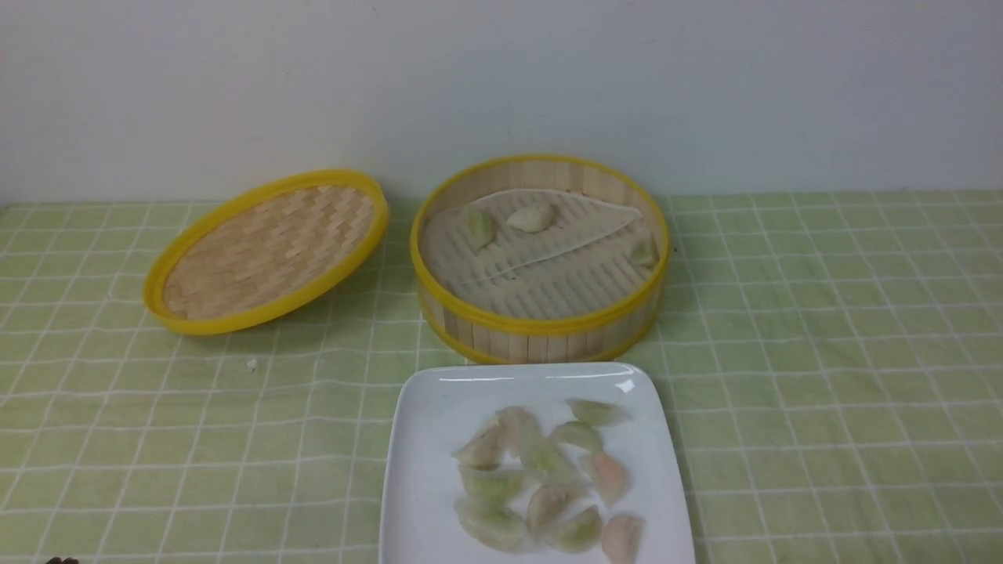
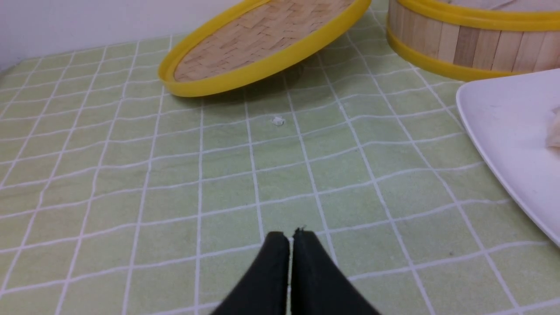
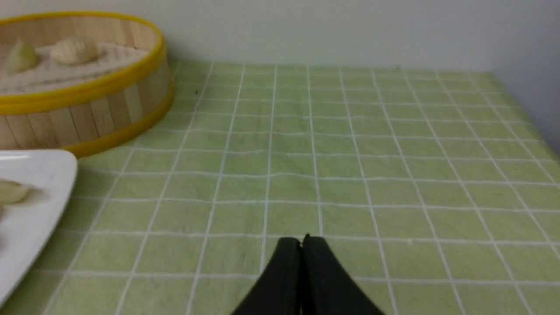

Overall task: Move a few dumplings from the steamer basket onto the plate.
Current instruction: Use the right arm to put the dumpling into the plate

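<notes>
- Left gripper (image 2: 291,238): fingertips pressed together, nothing pinched, over the cloth.
- Right gripper (image 3: 302,243): same, tips together, nothing between them (over cloth too).
- Steamer basket (image 1: 541,337): far side, middle, upright, yellow rims, ridged liner (image 1: 548,274) inside.
- In the basket: one green dumpling (image 1: 480,227) at left, one whitish dumpling (image 1: 532,216) just beside it, one pale green dumpling (image 1: 644,252) against the right wall.
- Plate (image 1: 415,470): near side of basket, white, square, rounded corners (near edge out of frame).
- Dumplings (image 1: 492,523) on the plate: a loose cluster, green, whitish and pinkish, some touching.
- Woven lid (image 1: 266,254): left of basket, tilted, yellow rim.
- Tablecloth (image 1: 823,352): green, white grid.
- Small white bit (image 1: 251,365): on the cloth, near side of the lid.
</notes>
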Robot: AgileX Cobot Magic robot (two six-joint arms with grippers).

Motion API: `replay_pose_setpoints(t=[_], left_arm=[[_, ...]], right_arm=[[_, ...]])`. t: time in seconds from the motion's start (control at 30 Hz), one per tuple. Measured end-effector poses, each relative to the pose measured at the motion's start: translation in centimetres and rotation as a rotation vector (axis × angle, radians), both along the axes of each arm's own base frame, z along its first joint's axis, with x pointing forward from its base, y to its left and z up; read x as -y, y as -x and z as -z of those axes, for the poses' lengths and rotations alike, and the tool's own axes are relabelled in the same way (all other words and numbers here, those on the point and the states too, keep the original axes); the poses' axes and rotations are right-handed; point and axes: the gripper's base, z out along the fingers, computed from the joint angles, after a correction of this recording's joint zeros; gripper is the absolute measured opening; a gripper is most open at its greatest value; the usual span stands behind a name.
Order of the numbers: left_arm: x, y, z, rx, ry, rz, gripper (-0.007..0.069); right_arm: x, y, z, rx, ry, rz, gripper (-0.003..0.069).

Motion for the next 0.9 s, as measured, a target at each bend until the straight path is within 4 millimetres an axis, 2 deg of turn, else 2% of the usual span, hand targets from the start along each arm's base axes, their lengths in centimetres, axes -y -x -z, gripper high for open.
replay_pose_setpoints(t=[0.9], left_arm=[[0.0,0.0,0.0,0.0,0.0,0.0,-0.0006]], right_arm=[[0.0,-0.02,-0.03,0.008,0.0,0.001,-0.0013]])
